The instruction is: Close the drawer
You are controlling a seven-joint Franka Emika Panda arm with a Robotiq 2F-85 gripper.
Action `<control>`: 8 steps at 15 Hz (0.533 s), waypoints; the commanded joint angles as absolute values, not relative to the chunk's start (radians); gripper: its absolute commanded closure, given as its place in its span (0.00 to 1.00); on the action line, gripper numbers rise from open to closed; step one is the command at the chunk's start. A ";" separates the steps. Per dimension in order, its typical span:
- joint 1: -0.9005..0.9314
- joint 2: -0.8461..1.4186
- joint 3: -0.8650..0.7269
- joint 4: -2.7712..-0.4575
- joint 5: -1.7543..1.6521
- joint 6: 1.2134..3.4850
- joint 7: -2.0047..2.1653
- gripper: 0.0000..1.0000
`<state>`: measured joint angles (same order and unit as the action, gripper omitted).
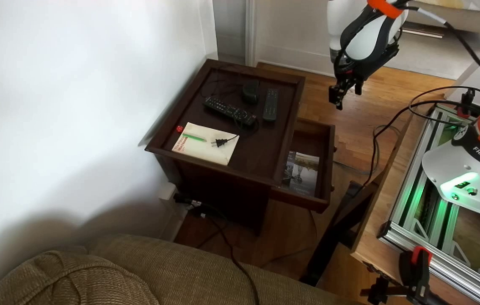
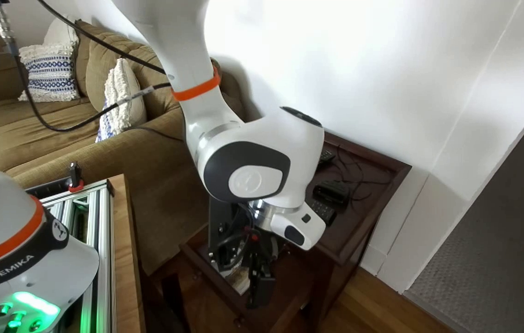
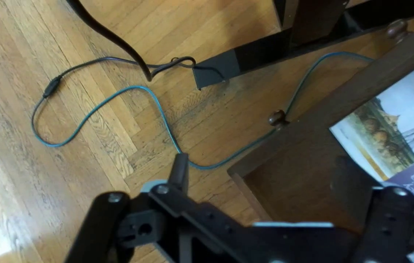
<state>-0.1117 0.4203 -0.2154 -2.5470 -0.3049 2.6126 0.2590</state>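
Observation:
The dark brown drawer (image 1: 330,140) is pulled out of the small square end table (image 1: 261,152). It also shows in an exterior view (image 2: 218,289), partly behind the arm, and in the wrist view (image 3: 298,171). Pale printed booklets (image 1: 305,171) lie inside; they also show in the wrist view (image 3: 393,124). Round knobs (image 3: 277,117) stick out of the drawer front. My gripper (image 1: 348,96) is open and empty, above and beyond one end of the drawer, apart from it. In the wrist view its fingers (image 3: 265,175) are wide apart, with floor and drawer corner seen between them.
Remotes (image 1: 229,111), a small black device (image 1: 250,92), and an envelope (image 1: 206,148) lie on the tabletop. The robot's wooden bench (image 1: 375,220) stands facing the drawer front. A sofa (image 1: 172,271) and a wall flank the table. Cables (image 3: 119,91) run over the floor.

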 commanded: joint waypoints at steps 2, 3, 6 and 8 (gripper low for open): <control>-0.106 0.601 -0.252 -2.426 -0.260 2.512 0.221 0.00; -0.118 0.629 -0.247 -2.398 -0.240 2.463 0.206 0.00; -0.106 0.611 -0.256 -2.413 -0.231 2.438 0.203 0.00; -0.114 0.633 -0.256 -2.386 -0.221 2.416 0.191 0.00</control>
